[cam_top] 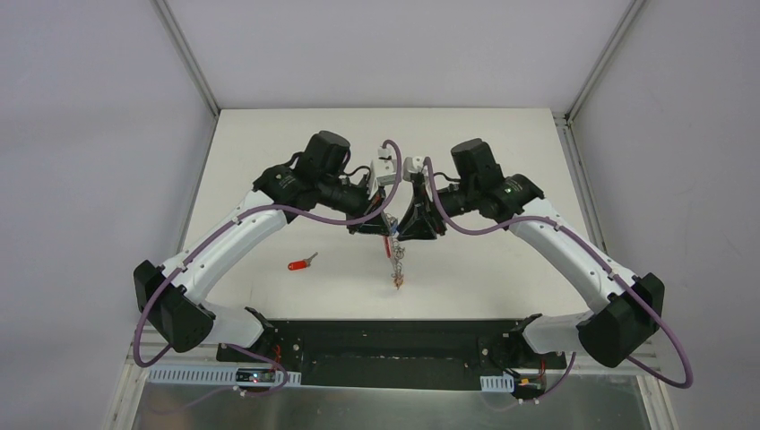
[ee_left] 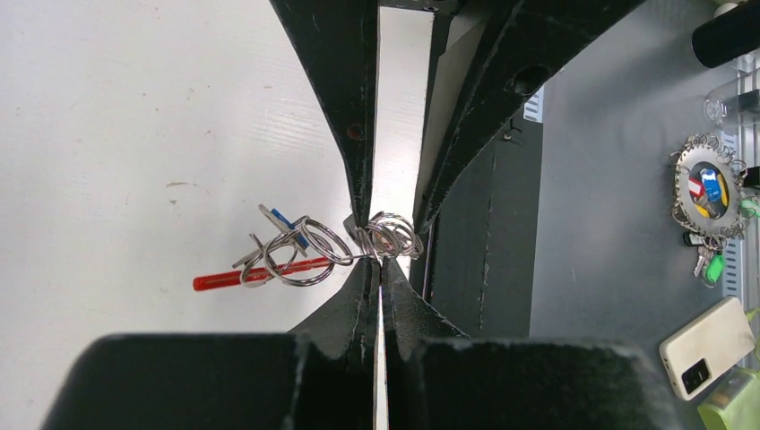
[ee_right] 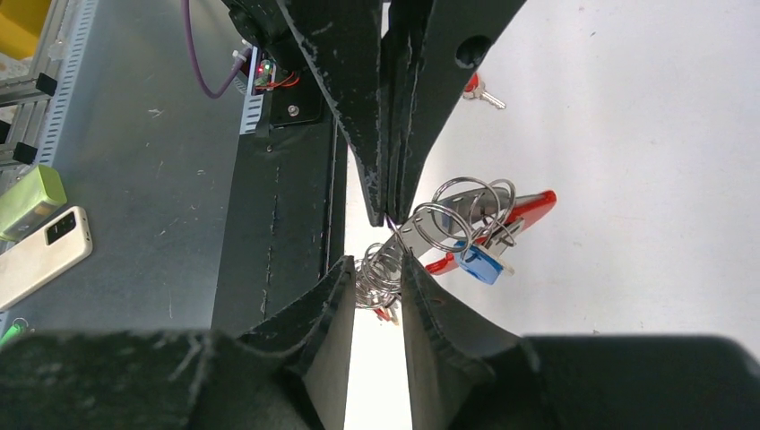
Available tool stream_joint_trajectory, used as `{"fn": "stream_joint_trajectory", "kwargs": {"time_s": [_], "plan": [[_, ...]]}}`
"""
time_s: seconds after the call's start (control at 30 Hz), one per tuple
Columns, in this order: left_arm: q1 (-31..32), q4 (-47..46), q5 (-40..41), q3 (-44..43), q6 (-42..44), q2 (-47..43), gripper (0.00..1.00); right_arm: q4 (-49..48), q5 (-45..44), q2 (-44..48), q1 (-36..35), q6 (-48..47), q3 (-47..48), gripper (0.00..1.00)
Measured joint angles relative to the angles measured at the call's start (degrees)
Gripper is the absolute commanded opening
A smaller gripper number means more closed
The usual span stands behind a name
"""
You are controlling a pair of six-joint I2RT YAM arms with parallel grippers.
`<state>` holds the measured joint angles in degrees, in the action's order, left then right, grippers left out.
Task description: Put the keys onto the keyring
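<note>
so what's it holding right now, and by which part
the keyring, held by its grey metal rings: the left end effector is pinched shut on one ring, and the right end effector is part open around the cluster of rings beside it

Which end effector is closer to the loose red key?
Left. The key lies off to the side of the left end effector; the right end effector is just beyond it, both meeting at the keyring.
</note>
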<state>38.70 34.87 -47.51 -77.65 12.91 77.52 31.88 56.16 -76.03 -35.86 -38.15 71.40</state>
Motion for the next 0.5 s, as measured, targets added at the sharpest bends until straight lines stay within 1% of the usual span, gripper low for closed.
{"fn": "stream_joint_trajectory", "kwargs": {"time_s": [0.3, 0.5], "plan": [[0.0, -0.8, -0.5, 1.7, 0.2, -0.3, 0.0, -0.8, -1.9, 0.0, -0.5, 0.0, 0.0, 0.28], [0.0, -1.2, -0.7, 1.7, 0.6, -0.5, 0.0, -0.8, -1.7, 0.0, -0.8, 0.0, 0.0, 0.27]]}}
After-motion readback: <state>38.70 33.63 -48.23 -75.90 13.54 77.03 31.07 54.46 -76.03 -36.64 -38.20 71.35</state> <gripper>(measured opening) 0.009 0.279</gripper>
